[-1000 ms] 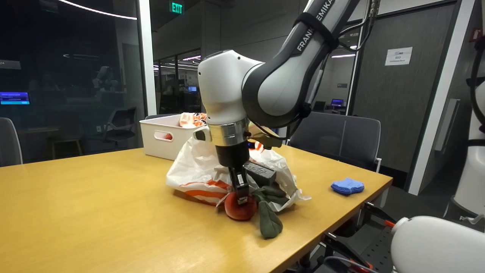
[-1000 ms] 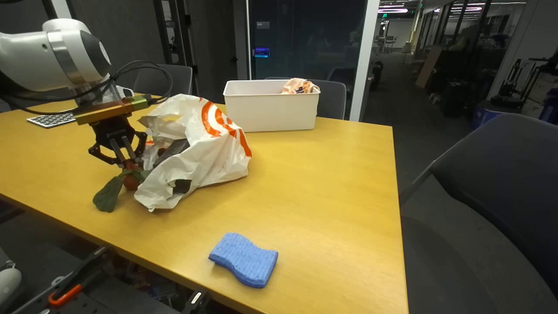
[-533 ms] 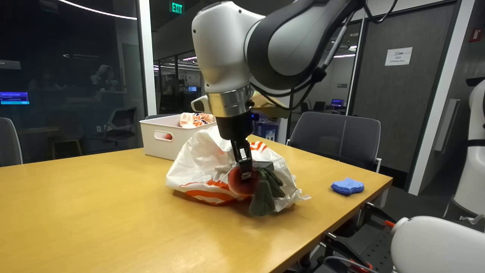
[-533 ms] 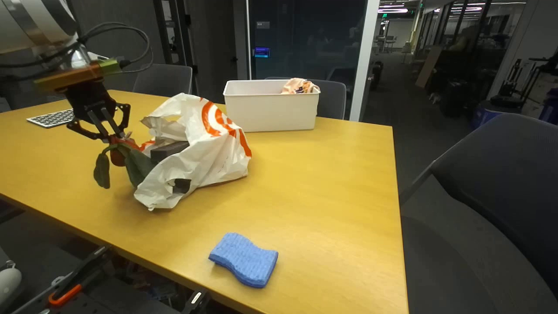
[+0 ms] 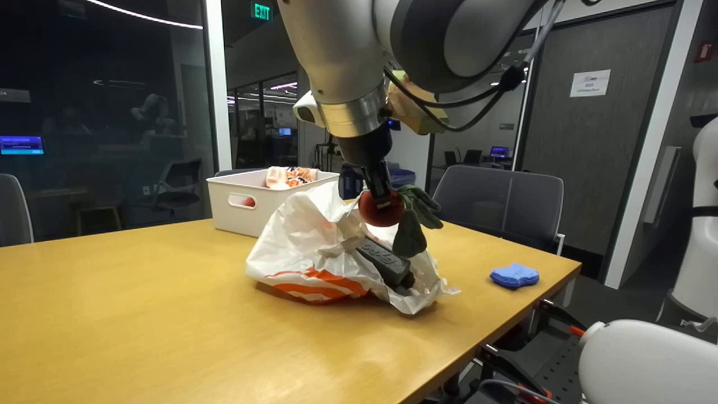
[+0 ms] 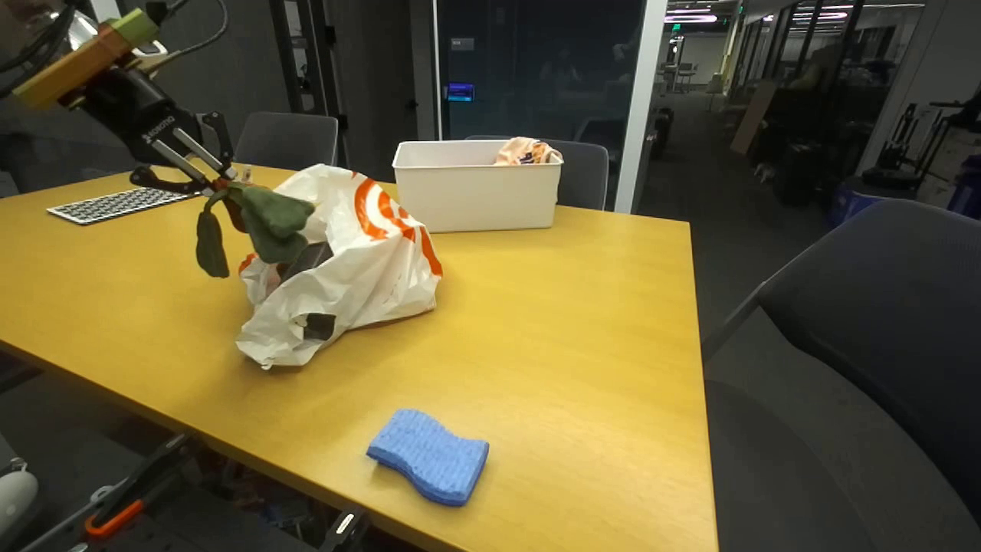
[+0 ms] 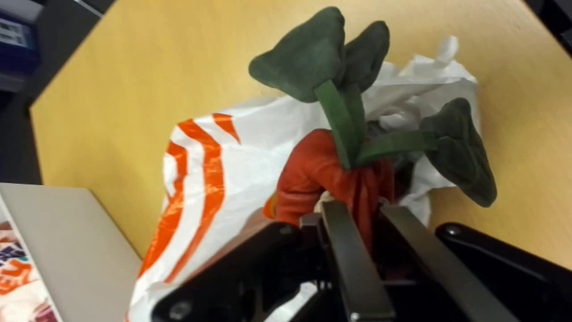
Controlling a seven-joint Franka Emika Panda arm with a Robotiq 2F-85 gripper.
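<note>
yellow table, end effector clamped on red plush, long axis sideways, leaves drooping

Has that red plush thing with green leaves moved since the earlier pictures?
Yes, upward: in an exterior view, the red plush thing, earlier lower than the blue sponge, now shows higher.
</note>
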